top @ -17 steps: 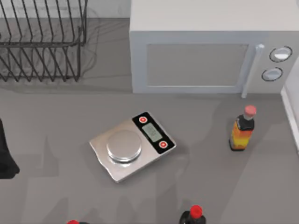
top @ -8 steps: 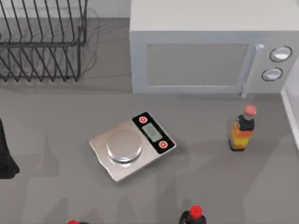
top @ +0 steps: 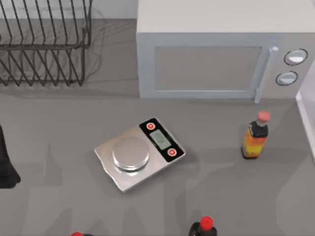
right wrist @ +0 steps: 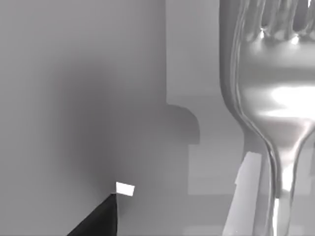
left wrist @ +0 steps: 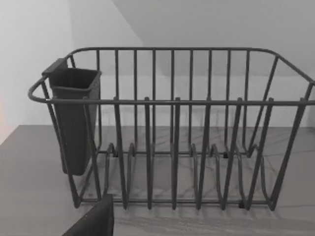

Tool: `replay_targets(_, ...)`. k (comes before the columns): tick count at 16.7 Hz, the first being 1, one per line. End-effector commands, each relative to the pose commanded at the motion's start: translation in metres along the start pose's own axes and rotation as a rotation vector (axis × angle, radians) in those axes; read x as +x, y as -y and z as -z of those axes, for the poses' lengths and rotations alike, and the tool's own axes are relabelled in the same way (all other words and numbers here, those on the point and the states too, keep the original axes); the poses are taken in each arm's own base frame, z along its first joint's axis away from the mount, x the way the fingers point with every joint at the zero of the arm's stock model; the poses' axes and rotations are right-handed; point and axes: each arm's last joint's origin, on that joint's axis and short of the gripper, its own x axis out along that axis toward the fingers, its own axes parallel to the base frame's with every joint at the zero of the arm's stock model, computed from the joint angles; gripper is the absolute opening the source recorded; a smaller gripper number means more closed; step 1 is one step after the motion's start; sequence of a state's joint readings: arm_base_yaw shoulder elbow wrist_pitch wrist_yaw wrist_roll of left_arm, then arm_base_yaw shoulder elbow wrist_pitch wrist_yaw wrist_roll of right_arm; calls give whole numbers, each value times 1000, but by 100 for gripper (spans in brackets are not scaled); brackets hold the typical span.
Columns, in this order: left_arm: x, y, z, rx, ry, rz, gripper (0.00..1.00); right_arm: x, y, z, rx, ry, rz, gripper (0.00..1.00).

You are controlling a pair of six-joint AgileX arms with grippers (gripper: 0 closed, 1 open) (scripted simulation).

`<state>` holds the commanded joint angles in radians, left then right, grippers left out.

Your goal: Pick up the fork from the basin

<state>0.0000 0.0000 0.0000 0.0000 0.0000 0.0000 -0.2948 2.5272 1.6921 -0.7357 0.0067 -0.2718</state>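
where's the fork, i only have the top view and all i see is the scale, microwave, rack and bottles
Observer: The fork is close up in the right wrist view, shiny, tines and neck visible.
Operator: is it gripped
Observer: Cannot tell. That view shows a dark corner of the right gripper's finger apart from the fork, not the fingertips.
Operator: and the left arm
Observer: Its wrist camera faces the black wire dish rack, which has a dark cutlery cup hung on one end. No fork there.
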Motion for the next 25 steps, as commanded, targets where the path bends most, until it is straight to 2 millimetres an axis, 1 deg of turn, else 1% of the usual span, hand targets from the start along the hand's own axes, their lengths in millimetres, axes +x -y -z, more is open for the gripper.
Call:
replay_targets(2, 0, 0, 0, 0, 0, 0, 100, 0, 0, 0, 0, 0, 0, 100)
replay_targets(15, 0, 0, 0, 0, 0, 0, 100, 0, 0, 0, 0, 0, 0, 2)
replay_targets(16, 0, 0, 0, 0, 0, 0, 100, 0, 0, 0, 0, 0, 0, 0)
replay_targets(23, 0, 0, 0, 0, 0, 0, 100, 0, 0, 0, 0, 0, 0, 0)
replay_targets(24, 0, 0, 0, 0, 0, 0, 100, -23, 0, -5, 8, 47, 0, 0)
replay_targets(25, 0, 0, 0, 0, 0, 0, 100, -24, 0, -6, 8, 47, 0, 0)
